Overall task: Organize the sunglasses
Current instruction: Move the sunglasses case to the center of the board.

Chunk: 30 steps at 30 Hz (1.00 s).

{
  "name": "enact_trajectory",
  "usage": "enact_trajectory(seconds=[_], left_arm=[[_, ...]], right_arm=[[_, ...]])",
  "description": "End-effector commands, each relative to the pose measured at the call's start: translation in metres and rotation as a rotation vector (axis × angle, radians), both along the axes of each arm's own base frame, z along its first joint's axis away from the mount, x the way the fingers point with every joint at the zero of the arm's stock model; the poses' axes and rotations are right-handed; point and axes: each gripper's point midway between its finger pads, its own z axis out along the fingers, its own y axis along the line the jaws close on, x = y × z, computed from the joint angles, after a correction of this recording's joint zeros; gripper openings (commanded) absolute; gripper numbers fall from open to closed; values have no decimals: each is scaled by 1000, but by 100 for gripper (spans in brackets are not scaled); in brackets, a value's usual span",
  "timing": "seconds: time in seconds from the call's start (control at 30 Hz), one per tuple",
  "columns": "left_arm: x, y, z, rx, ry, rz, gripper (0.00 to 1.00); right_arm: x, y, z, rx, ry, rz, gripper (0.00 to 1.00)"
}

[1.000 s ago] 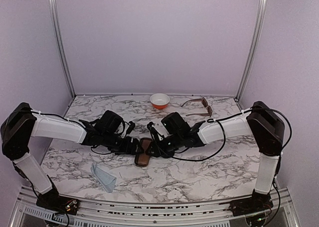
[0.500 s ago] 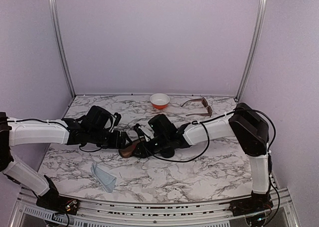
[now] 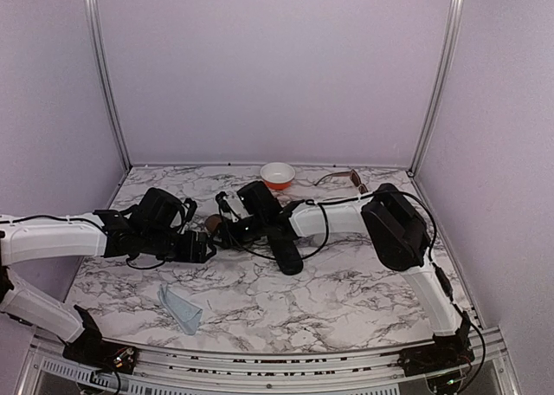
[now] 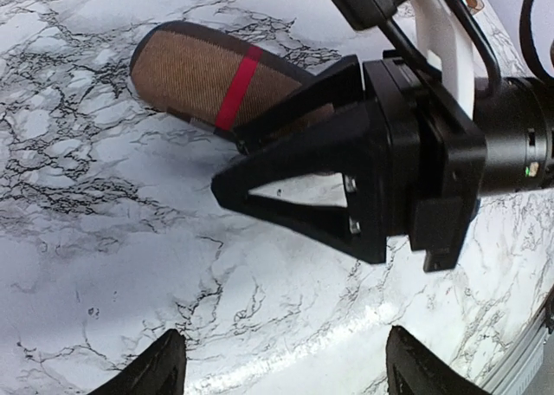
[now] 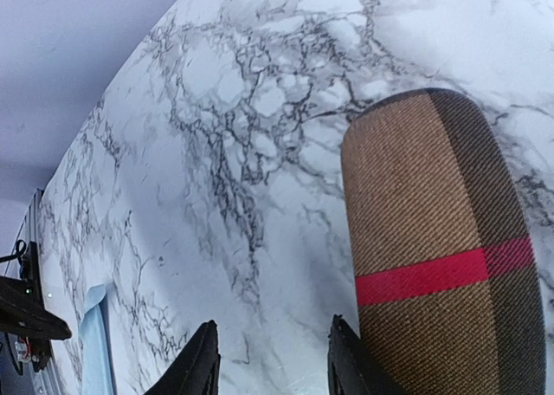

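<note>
Left wrist view: the right gripper (image 4: 225, 163), half-open and empty, sits beside the brown red-striped case (image 4: 186, 74). The left gripper (image 4: 286, 366) gapes wide. The brown sunglasses (image 3: 353, 181) lie well behind both. The case likely needs pinning before it is opened.

Coarse woven cloth on the brown, red-striped case (image 5: 433, 239); glossy, smooth marble-patterned tabletop (image 5: 216, 152); matt black plastic right gripper (image 5: 273, 360).
</note>
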Motion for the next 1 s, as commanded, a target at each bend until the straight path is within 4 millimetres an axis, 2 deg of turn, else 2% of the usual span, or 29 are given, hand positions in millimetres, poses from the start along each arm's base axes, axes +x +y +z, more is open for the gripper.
enact_trajectory(seconds=[0.0, 0.13, 0.27, 0.5, 0.67, 0.77, 0.8, 0.87, 0.9, 0.93, 0.97], left_arm=[[-1, 14, 7, 28, -26, 29, 80], [1, 16, 9, 33, -36, 38, 81], [3, 15, 10, 33, -37, 43, 81], [6, 19, 21, 43, -88, 42, 86], [10, 32, 39, 63, -162, 82, 94], [12, 43, 56, 63, -228, 119, 98], [14, 48, 65, 59, -260, 141, 99], [11, 61, 66, 80, -292, 175, 99], [11, 67, 72, 80, -321, 190, 99], [10, 71, 74, 94, -334, 191, 99], [9, 79, 78, 116, -353, 204, 99]], right_arm=[[29, -8, 7, 4, -21, -39, 42], [41, -20, 9, -3, -28, -54, 42], [34, -17, 22, 32, -44, 6, 42], [15, -8, 68, 145, -71, 125, 43], [14, -17, 119, 163, -171, 127, 44], [19, -32, 146, 128, -255, 74, 46], [21, -39, 150, 102, -284, 50, 47], [23, -58, 154, 45, -328, -4, 50], [23, -68, 167, 36, -366, -34, 51], [32, -83, 165, 4, -384, -76, 53], [37, -100, 176, -9, -417, -124, 54]])
